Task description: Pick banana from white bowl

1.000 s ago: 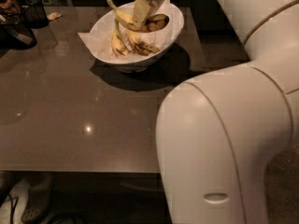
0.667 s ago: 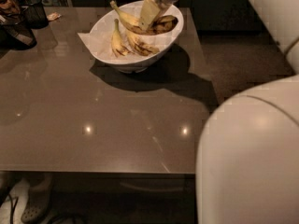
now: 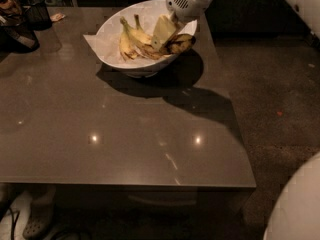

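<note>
The white bowl (image 3: 111,25) with crumpled paper lining stands at the far middle of the brown table (image 3: 115,134). The dark brown blotched banana (image 3: 181,43) lies against the bowl's right rim. Longer yellow bananas (image 3: 127,43) with upright stems lie to its left. My gripper (image 3: 163,33) reaches down from the upper right into the bowl, its pale tip between the yellow bananas and the brown banana and touching or just above them. The white wrist housing (image 3: 186,1) sits right over the bowl's far rim.
A black mesh cup (image 3: 38,14) and dark clutter (image 3: 15,34) stand at the table's far left corner. The table's front edge runs across the lower frame, with shoes (image 3: 37,223) on the floor below. My white body (image 3: 297,209) fills the lower right corner.
My white body has swung out of the foreground to the right, uncovering the table. The gripper stays in the bowl, and the brown banana has moved along with it.
</note>
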`<state>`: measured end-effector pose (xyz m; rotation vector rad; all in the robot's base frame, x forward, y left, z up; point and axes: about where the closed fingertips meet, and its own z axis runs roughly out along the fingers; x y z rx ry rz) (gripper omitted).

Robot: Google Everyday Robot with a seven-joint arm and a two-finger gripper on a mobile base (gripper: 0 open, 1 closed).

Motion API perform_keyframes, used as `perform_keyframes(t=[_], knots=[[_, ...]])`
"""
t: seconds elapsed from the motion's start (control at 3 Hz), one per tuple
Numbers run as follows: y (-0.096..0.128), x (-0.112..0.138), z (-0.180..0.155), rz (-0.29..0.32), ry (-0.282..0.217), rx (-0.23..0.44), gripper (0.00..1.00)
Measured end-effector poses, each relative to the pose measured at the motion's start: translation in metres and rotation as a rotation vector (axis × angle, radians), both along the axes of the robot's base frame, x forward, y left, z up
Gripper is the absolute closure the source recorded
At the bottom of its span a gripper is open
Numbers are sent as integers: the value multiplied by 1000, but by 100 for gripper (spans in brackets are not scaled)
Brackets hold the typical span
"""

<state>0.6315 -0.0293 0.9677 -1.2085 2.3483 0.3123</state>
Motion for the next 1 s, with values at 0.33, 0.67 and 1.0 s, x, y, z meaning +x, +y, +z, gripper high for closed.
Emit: perform_keyframes(t=[0.33,0.67,1.0], knots=[[-2,-18,19,-11,-24,11,100],[-1,-54,34,-8,-3,39,100],[-1,-54,35,-8,-3,40,100]])
